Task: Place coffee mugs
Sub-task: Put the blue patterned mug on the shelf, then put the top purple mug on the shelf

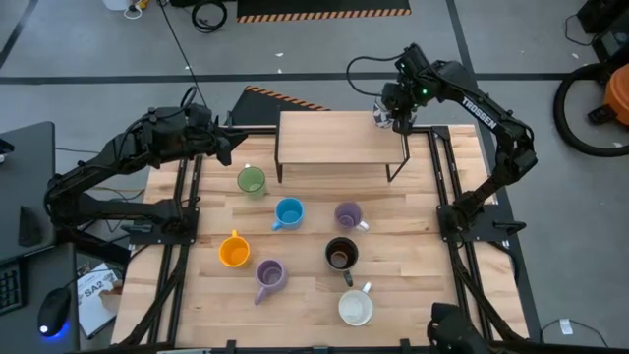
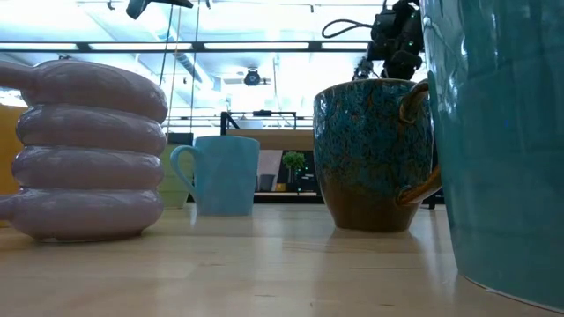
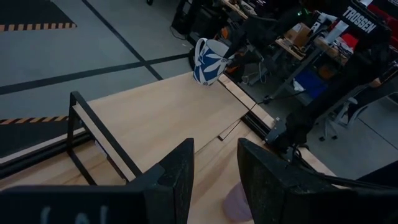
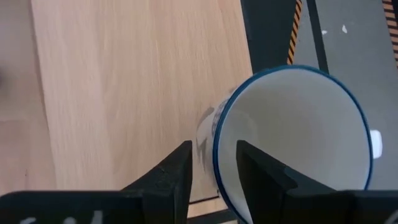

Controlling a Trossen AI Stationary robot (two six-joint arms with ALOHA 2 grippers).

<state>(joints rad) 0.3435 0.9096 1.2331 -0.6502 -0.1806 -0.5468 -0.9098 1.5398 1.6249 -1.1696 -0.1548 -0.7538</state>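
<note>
A white mug with a blue pattern point(image 3: 207, 62) is at the far right corner of a wooden shelf point(image 1: 334, 138). My right gripper point(image 1: 395, 116) is part open around its wall from above. Seven mugs stand on their bases on the table: green point(image 1: 252, 181), blue point(image 1: 288, 212), lilac point(image 1: 348, 214), orange point(image 1: 234, 252), a second lilac point(image 1: 268, 277), dark brown point(image 1: 341, 254) and white point(image 1: 356, 307). My left gripper point(image 3: 214, 168) is open and holds nothing; it hovers by the shelf's left end point(image 1: 231, 146). My right gripper straddles the mug's wall at the rim point(image 4: 217, 146), one finger point(image 4: 255, 171) inside the cup and the other point(image 4: 177, 171) outside. The fingers point down from above. The mug is slightly tilted, its base at the shelf top point(image 3: 204, 83); whether it rests there I cannot tell.
The shelf stands on thin black legs point(image 1: 401, 162) at the table's far middle. Black rails point(image 1: 447, 187) run along both table sides. In the low view the ribbed lilac mug point(image 2: 84, 150), blue mug point(image 2: 225, 174) and dark mug point(image 2: 374, 154) stand close by.
</note>
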